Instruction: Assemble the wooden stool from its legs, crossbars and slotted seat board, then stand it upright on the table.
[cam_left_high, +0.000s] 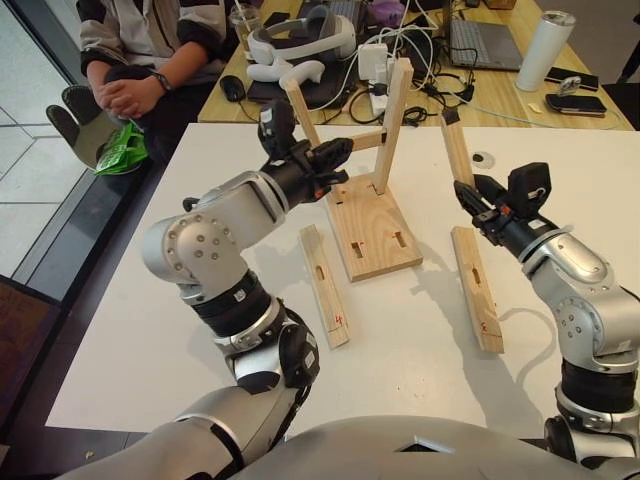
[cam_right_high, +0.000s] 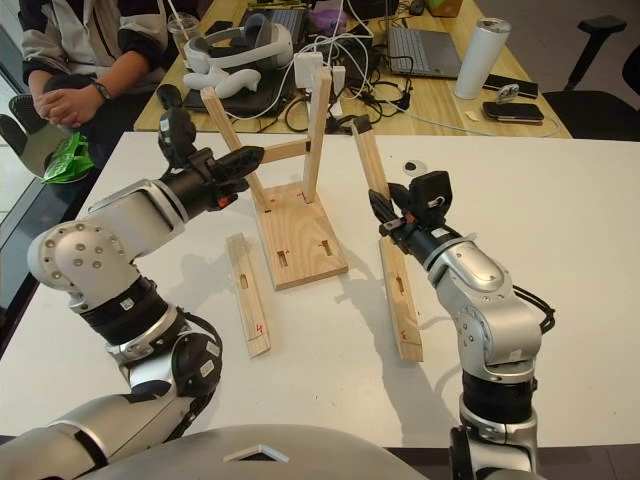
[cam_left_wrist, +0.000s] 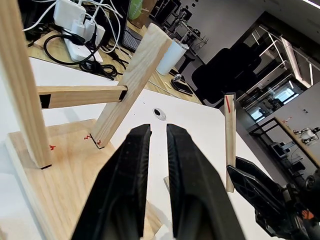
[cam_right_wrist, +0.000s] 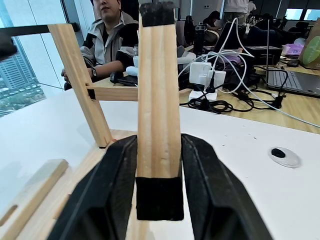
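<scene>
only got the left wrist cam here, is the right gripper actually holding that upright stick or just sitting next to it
Observer: Holding it. The right gripper is shut on the lower end of a crossbar, one finger pressed on each side.
Operator: ok, any loose pieces on the table
Observer: Two. One slotted piece lies flat to the left of the seat board, and a second piece lies flat on its right.
Operator: free slots in the board?
Observer: Two empty slots show in the near half of the seat board.
</scene>
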